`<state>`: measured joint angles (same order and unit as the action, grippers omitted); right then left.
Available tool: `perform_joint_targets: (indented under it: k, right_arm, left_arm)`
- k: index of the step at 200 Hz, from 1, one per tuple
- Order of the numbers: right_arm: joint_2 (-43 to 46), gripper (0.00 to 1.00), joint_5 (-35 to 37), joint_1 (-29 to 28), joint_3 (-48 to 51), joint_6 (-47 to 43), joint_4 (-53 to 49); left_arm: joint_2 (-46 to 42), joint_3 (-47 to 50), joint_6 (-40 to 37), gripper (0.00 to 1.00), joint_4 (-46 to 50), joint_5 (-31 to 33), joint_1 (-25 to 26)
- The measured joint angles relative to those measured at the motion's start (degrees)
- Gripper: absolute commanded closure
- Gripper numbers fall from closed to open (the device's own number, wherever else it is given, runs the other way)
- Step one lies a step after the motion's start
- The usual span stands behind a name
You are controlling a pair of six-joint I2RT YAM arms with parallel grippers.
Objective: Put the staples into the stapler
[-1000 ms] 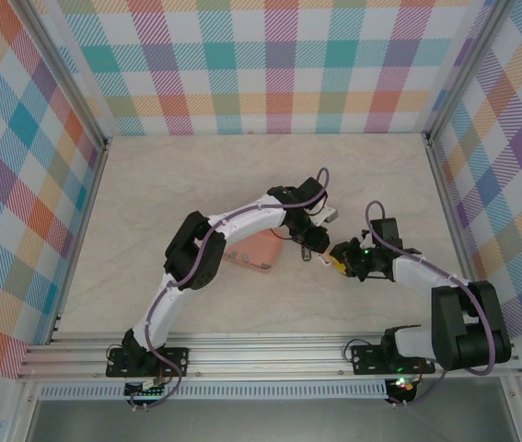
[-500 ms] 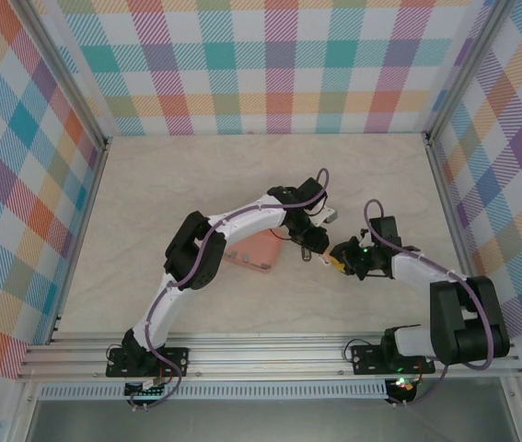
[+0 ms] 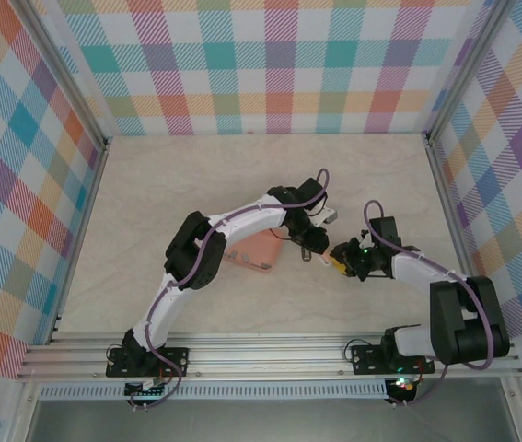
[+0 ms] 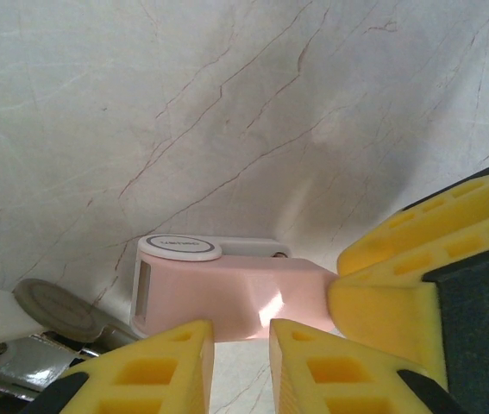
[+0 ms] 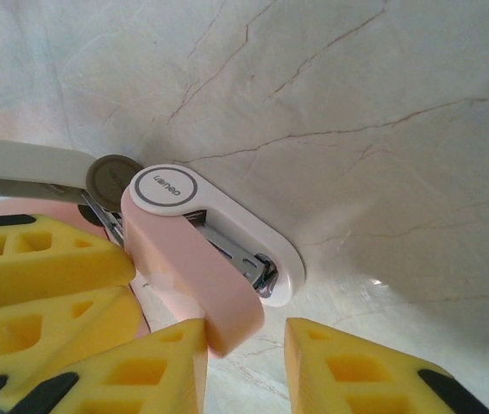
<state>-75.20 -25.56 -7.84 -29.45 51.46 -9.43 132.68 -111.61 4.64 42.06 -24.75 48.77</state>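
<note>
The stapler (image 3: pixel 325 257) is small and pink, with a white base, and lies on the table between both grippers. Its pink arm (image 5: pixel 192 267) is raised off the white base (image 5: pixel 270 250), baring a metal channel (image 5: pixel 240 259). My right gripper (image 5: pixel 246 332) is open around the arm's free end, which touches the left finger (image 5: pixel 141 362); the other finger stands apart. My left gripper (image 4: pixel 241 332) is just short of the stapler's side (image 4: pixel 227 293), its jaws drawn to a narrow slit with nothing in it. The staples are in the salmon-pink tray.
A salmon-pink tray (image 3: pixel 253 250) lies just left of the grippers, under the left arm. A separate grey-white stapler with a round grey disc (image 5: pixel 110 181) lies beside the pink stapler's hinge end. Checked walls ring the table, and open marble stretches behind and to the left.
My right gripper has barely moved. The left arm and the stapler have not visibly moved.
</note>
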Motion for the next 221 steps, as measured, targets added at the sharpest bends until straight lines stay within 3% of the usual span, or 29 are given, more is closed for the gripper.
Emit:
perform_joint_targets:
  k: [86,132,170,221]
  right_arm:
    - [5.57,0.64,3.13,0.02,-4.13,-3.82,-8.50]
    - [5.53,0.59,6.36,0.00,-16.24,-13.44,-20.09]
    - [0.55,0.54,10.36,-1.60,-26.25,-23.45,-28.94]
    - [-9.62,0.51,17.44,-9.29,-34.03,-34.99,-37.90]
  left_arm:
    - [0.00,-3.26,0.02,0.68,0.74,1.03,0.02]
    - [-2.36,-3.37,1.64,0.58,0.90,3.89,-0.48]
    - [-13.44,5.97,5.86,0.51,-4.52,6.51,-2.86]
    - [-27.87,23.58,11.45,0.50,-16.11,13.05,-8.41]
